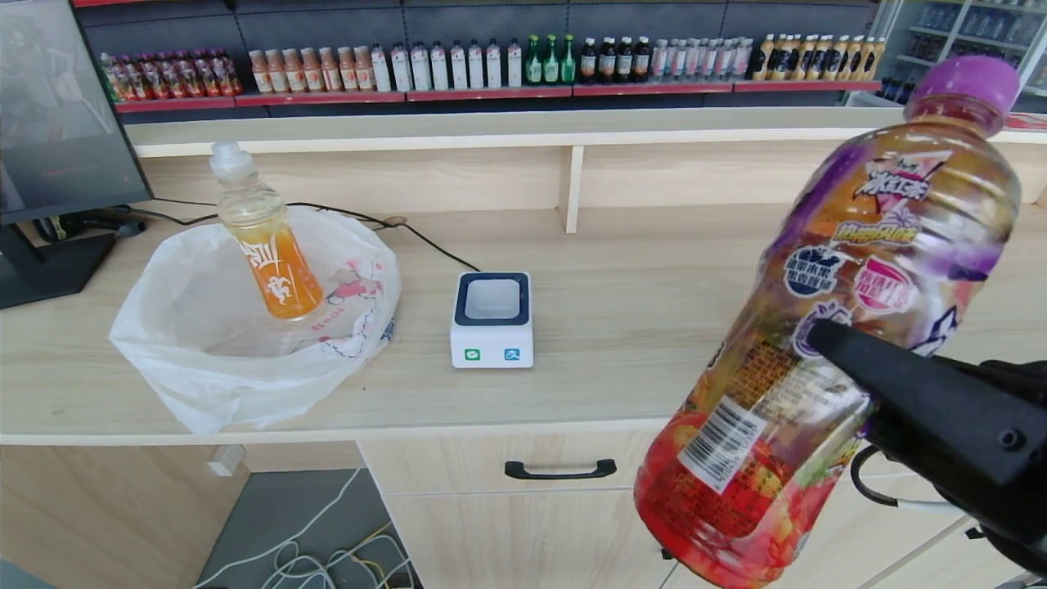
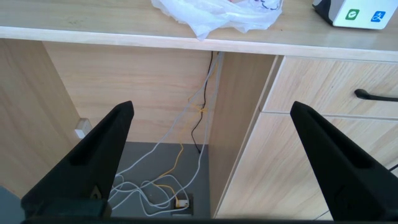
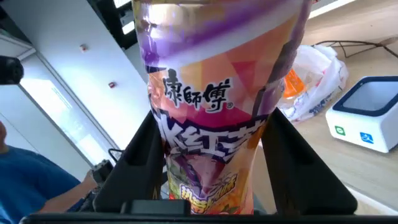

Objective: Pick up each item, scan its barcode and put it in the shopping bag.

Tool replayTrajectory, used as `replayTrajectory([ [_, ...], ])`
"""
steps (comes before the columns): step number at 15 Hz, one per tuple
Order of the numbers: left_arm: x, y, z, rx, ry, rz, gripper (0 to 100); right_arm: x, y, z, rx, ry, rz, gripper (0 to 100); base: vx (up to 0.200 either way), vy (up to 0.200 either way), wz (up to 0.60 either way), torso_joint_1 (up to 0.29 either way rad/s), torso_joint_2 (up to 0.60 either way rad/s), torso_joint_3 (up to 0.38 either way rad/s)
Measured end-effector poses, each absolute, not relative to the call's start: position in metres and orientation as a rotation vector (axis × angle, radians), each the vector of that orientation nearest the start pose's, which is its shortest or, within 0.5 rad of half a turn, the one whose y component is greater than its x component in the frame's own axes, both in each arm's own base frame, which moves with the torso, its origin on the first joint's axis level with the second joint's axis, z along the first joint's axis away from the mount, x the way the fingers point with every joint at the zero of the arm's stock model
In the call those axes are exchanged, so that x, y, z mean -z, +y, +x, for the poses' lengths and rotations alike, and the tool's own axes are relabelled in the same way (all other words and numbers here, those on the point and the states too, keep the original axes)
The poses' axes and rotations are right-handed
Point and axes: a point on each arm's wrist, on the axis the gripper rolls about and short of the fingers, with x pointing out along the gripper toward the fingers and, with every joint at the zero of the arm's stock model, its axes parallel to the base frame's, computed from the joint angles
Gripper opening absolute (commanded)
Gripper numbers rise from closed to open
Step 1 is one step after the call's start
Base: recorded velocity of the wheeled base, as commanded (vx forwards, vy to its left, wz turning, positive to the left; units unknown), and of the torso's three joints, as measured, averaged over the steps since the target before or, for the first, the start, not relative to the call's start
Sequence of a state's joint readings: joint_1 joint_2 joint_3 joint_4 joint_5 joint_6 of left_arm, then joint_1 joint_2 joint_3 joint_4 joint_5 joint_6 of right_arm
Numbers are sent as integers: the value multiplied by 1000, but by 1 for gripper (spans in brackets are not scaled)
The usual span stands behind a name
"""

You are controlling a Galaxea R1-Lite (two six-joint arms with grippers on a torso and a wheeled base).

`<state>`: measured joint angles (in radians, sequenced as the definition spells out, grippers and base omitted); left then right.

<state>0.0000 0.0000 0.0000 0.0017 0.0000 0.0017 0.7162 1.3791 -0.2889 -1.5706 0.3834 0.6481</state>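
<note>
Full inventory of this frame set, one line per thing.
counter: 1, light wood, spanning the view
shopping bag: 1, white, counter left
orange bottle: 1, orange, leaning inside shopping bag
scanner: 1, white with dark-blue top, counter middle
monitor: 1, black, counter far left
tea bottle: 1, purple cap, held aloft at right
shelf bottles: many, mixed colours, back wall
drawer handle: 1, black, under counter
left pincer: 1, black, open, low before the cabinet
right pincer: 1, black, shut on tea bottle

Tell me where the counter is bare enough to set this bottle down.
Widest bare counter lies right of the scanner. A smaller patch sits behind it, to the back panel. Crowded left: shopping bag, orange bottle, cable, monitor stand.
</note>
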Motion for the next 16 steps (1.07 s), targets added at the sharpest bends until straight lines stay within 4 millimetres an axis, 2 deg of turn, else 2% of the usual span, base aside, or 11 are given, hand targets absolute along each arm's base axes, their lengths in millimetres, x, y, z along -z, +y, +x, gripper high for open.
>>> replayTrajectory([
  [4, -75, 0, -23, 0, 2, 2, 100, -235, 130, 136, -1285, -105, 741, 0, 0, 0, 0, 0, 0, 0],
  [8, -75, 0, -23, 0, 2, 2, 100, -241, 133, 138, -1319, -101, 758, 0, 0, 0, 0, 0, 0, 0],
  [11, -75, 0, -23, 0, 2, 2, 100, -255, 135, 141, -1342, -128, 802, 0, 0, 0, 0, 0, 0, 0],
  [16, -75, 0, -23, 0, 2, 2, 100, -258, 137, 141, -1350, -140, 802, 0, 0, 0, 0, 0, 0, 0],
])
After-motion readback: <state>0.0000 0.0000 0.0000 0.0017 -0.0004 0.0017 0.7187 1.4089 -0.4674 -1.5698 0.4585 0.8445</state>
